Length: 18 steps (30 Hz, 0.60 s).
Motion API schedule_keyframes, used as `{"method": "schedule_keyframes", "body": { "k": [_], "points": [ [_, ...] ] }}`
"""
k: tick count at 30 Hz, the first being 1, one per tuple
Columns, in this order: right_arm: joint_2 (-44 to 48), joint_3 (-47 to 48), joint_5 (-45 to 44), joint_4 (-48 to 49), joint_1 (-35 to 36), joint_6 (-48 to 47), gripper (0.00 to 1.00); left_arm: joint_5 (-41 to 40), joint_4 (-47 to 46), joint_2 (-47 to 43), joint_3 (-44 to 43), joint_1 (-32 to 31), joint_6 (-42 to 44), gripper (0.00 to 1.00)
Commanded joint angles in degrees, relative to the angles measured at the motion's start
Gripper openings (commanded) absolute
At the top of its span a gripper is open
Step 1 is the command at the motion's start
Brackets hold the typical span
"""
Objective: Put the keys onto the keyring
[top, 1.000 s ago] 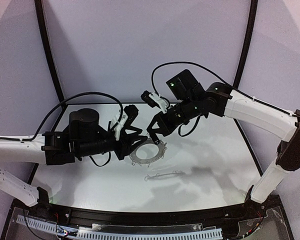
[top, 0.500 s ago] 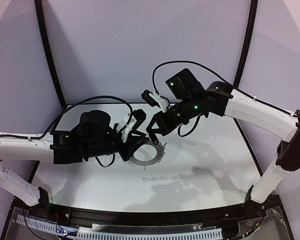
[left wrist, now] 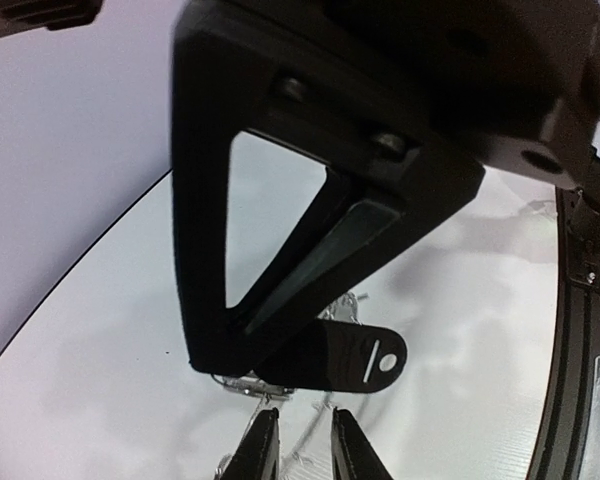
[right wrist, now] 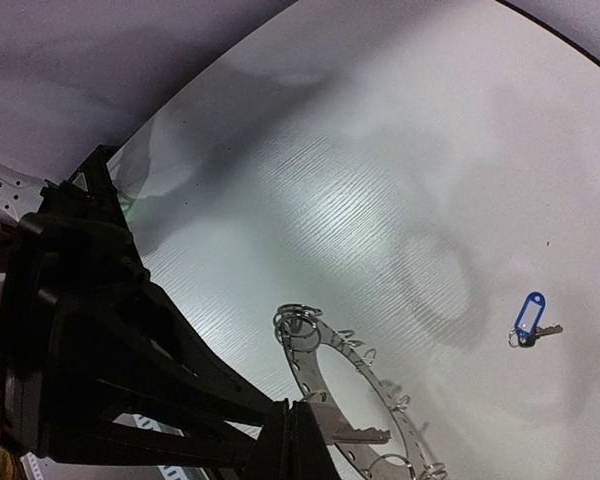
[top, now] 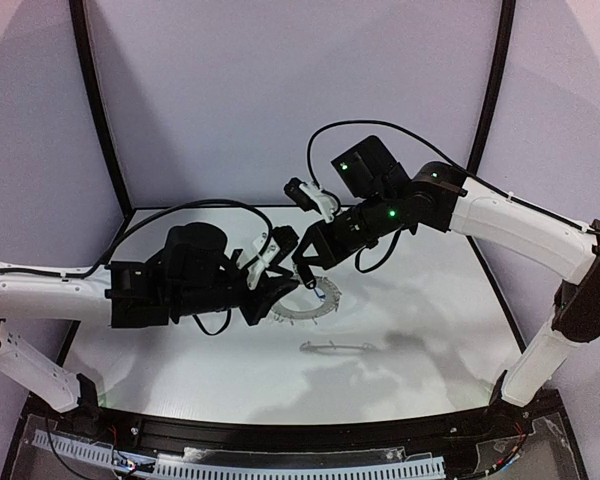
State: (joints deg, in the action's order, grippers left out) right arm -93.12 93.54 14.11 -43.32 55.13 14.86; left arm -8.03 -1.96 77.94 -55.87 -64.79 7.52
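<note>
The keyring (top: 315, 306), a grey disc with wire loops, hangs tilted above the table and casts a thin shadow below. My left gripper (top: 278, 283) grips its left rim. In the left wrist view, the left gripper (left wrist: 302, 442) has narrow jaws with ring wire between them and loops (left wrist: 242, 385) just beyond. My right gripper (top: 305, 270) is shut on the black-headed key. The key's head (left wrist: 355, 358) sticks out one side of the fingers and its silver blade (right wrist: 365, 434) lies over the ring's band (right wrist: 304, 374). The blue-tagged key (right wrist: 528, 316) lies alone on the table.
The white table (top: 430, 330) ends at a black rail (top: 300, 435) along the near edge. Curved black frame posts (top: 100, 110) rise at the back left and right. The right arm's cable (top: 380, 130) loops above the two grippers.
My left arm has pushed right toward the right gripper and its jaws have narrowed. The keyring has shifted slightly right and up with it. The right gripper has barely moved.
</note>
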Motion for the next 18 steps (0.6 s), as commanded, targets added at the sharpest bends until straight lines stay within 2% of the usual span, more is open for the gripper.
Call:
{"method": "schedule_keyframes", "body": {
  "k": [1, 18],
  "points": [
    [1.6, 2.3, 0.7, 2.8, 0.6, 1.9, 0.0, -0.7, -0.1, 1.9, -2.2, -0.1, 2.7, 0.21],
    [2.4, 1.6, 5.0, 4.0, 1.2, 2.9, 0.0, -4.9, -3.4, 3.0, -2.4, -0.1, 4.4, 0.18]
  ]
}}
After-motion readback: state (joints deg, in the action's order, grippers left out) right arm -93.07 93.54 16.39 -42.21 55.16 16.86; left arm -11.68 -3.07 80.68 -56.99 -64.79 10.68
